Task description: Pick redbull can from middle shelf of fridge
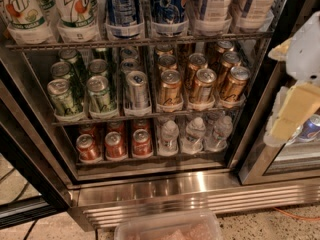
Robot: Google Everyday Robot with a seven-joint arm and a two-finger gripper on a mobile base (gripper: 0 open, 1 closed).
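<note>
On the middle shelf of the fridge, there's the redbull can, at the front of its white tray, right up against the shelf's front rail. It stands upright, long axis vertical, silver pull-tab top up, blue markings on the side facing me. More slim cans queue behind it toward the back of the shelf.

On the shelf's left half sit the green cans, two lanes of them. On its right half are the gold cans, three lanes, all upright too. The slim one stands between those groups, about mid-shelf.

Above the shelf is a rack of big bottles. Below the shelf are red cans on the left and small water bottles on the right.

And my gripper: it hangs off past the shelf's right end, outside the black door frame, level with the shelf and well apart from the can. It holds nothing that I can see. It is wide open.
</note>
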